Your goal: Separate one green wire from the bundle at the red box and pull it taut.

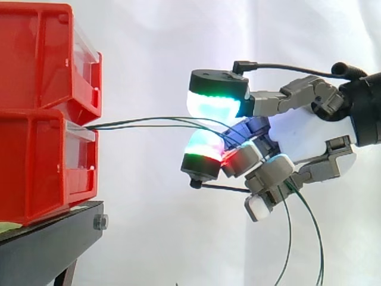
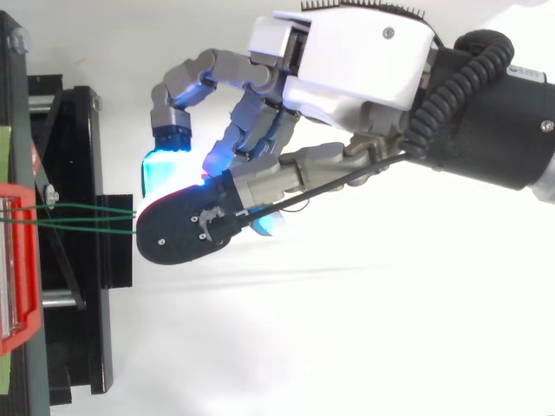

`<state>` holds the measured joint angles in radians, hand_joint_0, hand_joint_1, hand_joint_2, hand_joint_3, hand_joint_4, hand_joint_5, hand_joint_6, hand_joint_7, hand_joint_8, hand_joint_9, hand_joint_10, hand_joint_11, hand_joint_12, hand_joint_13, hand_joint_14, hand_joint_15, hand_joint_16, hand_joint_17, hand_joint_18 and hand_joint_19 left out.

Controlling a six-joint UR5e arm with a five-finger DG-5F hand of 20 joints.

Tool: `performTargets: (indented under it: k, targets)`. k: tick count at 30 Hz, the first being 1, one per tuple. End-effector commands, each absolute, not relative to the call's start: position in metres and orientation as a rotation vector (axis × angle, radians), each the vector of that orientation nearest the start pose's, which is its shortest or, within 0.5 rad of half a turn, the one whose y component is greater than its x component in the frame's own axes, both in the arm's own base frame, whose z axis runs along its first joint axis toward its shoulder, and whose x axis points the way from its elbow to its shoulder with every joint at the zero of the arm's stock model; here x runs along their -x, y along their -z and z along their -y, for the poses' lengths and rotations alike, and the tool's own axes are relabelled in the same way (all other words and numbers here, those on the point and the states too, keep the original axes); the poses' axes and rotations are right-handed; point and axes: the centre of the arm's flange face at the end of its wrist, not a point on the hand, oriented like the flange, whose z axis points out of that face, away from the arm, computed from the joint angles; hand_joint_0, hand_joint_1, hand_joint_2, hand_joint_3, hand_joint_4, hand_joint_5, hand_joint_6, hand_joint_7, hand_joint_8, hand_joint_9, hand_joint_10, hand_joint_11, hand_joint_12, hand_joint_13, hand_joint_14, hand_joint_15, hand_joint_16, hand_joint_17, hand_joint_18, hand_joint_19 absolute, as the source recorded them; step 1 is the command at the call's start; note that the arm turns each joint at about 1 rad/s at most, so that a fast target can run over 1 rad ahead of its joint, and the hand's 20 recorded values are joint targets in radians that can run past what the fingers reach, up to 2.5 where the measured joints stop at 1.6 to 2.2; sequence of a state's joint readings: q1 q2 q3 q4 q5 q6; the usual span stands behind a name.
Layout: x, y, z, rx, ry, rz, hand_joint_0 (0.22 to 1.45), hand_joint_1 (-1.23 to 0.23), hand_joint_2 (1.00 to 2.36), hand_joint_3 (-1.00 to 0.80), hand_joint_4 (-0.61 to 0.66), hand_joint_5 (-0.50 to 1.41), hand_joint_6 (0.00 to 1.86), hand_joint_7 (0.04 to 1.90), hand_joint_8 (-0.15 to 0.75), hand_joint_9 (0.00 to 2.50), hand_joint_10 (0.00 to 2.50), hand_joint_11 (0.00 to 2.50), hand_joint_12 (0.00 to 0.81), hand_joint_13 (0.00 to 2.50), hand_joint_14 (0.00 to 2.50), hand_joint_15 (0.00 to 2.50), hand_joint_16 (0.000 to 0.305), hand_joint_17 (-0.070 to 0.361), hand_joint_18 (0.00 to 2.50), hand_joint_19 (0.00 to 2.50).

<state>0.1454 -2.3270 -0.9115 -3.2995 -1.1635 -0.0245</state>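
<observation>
Two red bins [image 1: 36,155] on black stand [image 1: 47,244]; white curtain [image 1: 155,53] behind; hand [image 2: 347,78] pinches wires [image 1: 119,125].

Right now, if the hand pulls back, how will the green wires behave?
Probably floppy: the green wires curve between the red bin and the hand, and their loose ends hang down below it. Likely light and thin, so they may slip between the rounded pads.

Open room between hand [image 2: 347,61] and red bins [image 1: 36,119]; green wires [image 1: 149,126] cross it.
</observation>
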Motion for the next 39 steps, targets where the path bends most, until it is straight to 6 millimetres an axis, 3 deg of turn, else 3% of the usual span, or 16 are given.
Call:
performTargets:
  k: [1, 4, 13, 14, 20, 28, 35, 39]
  targets:
    - [-0.763, -0.315, 0.062, -1.426, -0.818, -1.226, 0.58, -0.74, 1.00, -0.50, 0.20, -0.20, 0.88, 1.19, 0.307, 1.33, 0.02, 1.51, 0.332, 1.49, 0.02, 1.43, 0.061, 0.137, 0.98, 0.70]
    - [-0.763, -0.315, 0.061, -1.425, -0.819, -1.222, 0.55, -0.71, 1.00, -0.50, 0.20, -0.20, 0.88, 1.17, 0.303, 1.40, 0.01, 1.67, 0.339, 1.56, 0.02, 1.51, 0.062, 0.140, 1.01, 0.72]
    - [-0.763, -0.315, 0.060, -1.423, -0.818, -1.224, 0.54, -0.71, 1.00, -0.50, 0.20, -0.20, 0.88, 1.15, 0.291, 1.42, 0.00, 1.77, 0.329, 1.60, 0.01, 1.59, 0.063, 0.142, 1.03, 0.72]
    - [-0.763, -0.315, 0.060, -1.423, -0.818, -1.224, 0.54, -0.70, 1.00, -0.50, 0.20, -0.20, 0.88, 1.14, 0.288, 1.42, 0.17, 1.78, 0.327, 1.62, 0.01, 1.62, 0.063, 0.142, 1.05, 0.73]
    - [-0.763, -0.315, 0.060, -1.426, -0.817, -1.225, 0.54, -0.67, 1.00, -0.50, 0.20, -0.20, 0.88, 1.15, 0.296, 1.38, 0.49, 1.78, 0.329, 1.66, 0.00, 1.69, 0.064, 0.143, 1.07, 0.75]
    - [-0.763, -0.315, 0.060, -1.426, -0.817, -1.225, 0.52, -0.73, 1.00, -0.50, 0.20, -0.21, 0.89, 1.12, 0.292, 1.31, 0.76, 1.69, 0.334, 1.65, 0.09, 1.66, 0.065, 0.146, 1.10, 0.76]
    - [-0.764, -0.319, 0.059, -1.421, -0.824, -1.219, 0.62, -0.78, 1.00, -0.50, 0.18, -0.21, 0.89, 1.14, 0.281, 1.31, 0.73, 1.74, 0.315, 1.64, 0.07, 1.70, 0.060, 0.135, 1.08, 0.79]
    - [-0.766, -0.326, 0.059, -1.416, -0.833, -1.209, 0.66, -0.78, 1.01, -0.38, 0.16, -0.21, 0.89, 1.15, 0.281, 1.31, 0.74, 1.74, 0.314, 1.64, 0.07, 1.71, 0.060, 0.135, 1.08, 0.78]
